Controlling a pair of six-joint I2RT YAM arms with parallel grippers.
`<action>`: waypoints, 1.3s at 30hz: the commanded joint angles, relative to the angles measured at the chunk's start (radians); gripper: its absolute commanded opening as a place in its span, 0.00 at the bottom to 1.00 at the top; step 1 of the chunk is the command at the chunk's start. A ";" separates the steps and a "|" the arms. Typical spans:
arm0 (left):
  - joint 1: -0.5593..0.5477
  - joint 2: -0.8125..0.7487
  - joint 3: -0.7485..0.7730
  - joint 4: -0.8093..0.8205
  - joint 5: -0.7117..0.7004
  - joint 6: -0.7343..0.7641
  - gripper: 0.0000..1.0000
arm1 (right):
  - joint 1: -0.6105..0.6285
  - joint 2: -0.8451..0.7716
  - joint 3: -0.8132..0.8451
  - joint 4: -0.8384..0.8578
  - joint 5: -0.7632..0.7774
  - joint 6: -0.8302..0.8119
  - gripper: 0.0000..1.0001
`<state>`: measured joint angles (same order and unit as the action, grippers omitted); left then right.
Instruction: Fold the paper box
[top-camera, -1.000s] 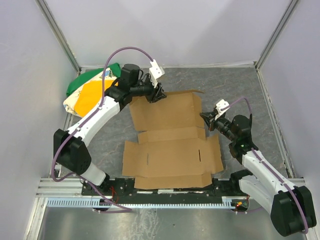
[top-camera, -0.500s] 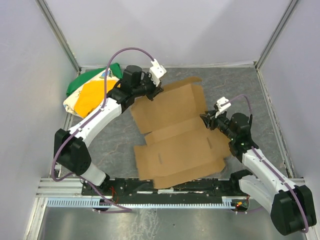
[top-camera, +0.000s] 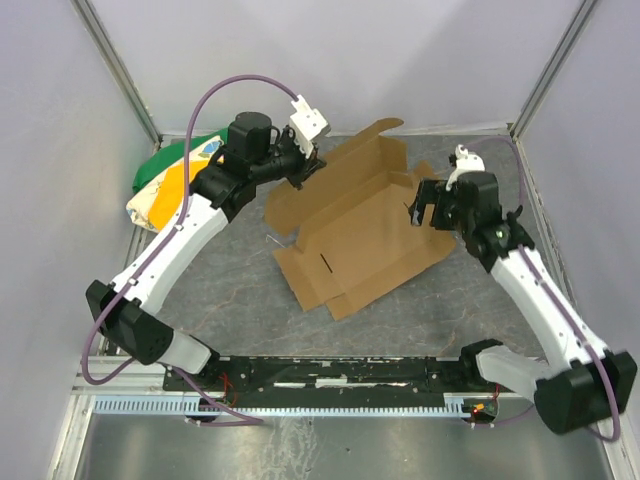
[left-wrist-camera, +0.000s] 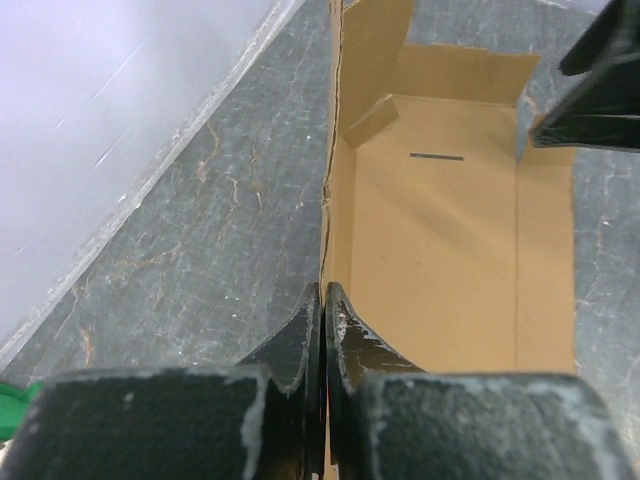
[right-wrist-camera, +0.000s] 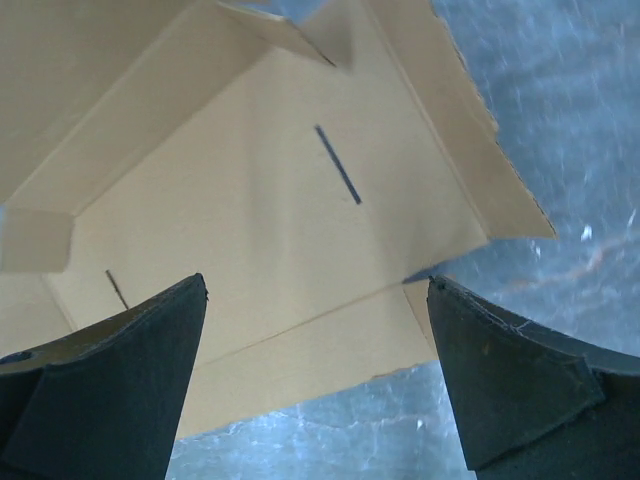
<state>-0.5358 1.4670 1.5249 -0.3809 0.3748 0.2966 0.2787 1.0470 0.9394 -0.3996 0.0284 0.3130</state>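
The paper box (top-camera: 350, 225) lies unfolded in the middle of the grey marbled worktop (top-camera: 230, 290), turned on a diagonal. One corner points toward the near left and its far flaps reach up toward the back wall. It is a brown corrugated sheet with creases and 2 narrow slots, and it is not flat: the far-left side stands up off the worktop, so the panels form a shallow trough.

The left hand (top-camera: 305, 170) is at that raised far-left edge. In the left wrist view its fingers (left-wrist-camera: 300, 340) are pressed together on the thin edge of the cardboard (left-wrist-camera: 450, 250), which runs straight away from the pinch (only a hairline shows between the 2 fingertips). One slot (left-wrist-camera: 437, 157) shows on the inner panel beyond, and a small corner flap is folded inward near it.

The right hand (top-camera: 425, 205) is at the box's right side, well above its edge. The right wrist view shows its 2 fingers (right-wrist-camera: 110, 380) spread wide, with nothing held between them. The box's inner face (right-wrist-camera: 250, 200) and a slot (right-wrist-camera: 338, 163) fill the view beyond, and bare worktop shows on the right. Neither fingertip touches the cardboard.

A green, yellow and white cloth bundle (top-camera: 165, 185) sits against the left wall, apart from the box, behind the left arm.
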 joint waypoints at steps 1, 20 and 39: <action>-0.012 0.020 0.101 -0.156 0.017 -0.006 0.03 | -0.013 0.195 0.167 -0.409 0.112 0.220 0.99; -0.110 0.155 0.184 -0.317 -0.114 -0.115 0.03 | -0.014 0.097 -0.129 -0.308 -0.162 0.654 0.35; -0.124 0.110 0.247 -0.297 -0.131 -0.217 0.03 | -0.013 -0.064 -0.359 -0.359 -0.246 0.757 0.60</action>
<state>-0.6567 1.6287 1.7035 -0.7094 0.2592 0.1295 0.2646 0.9810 0.6453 -0.7841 -0.1802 1.0180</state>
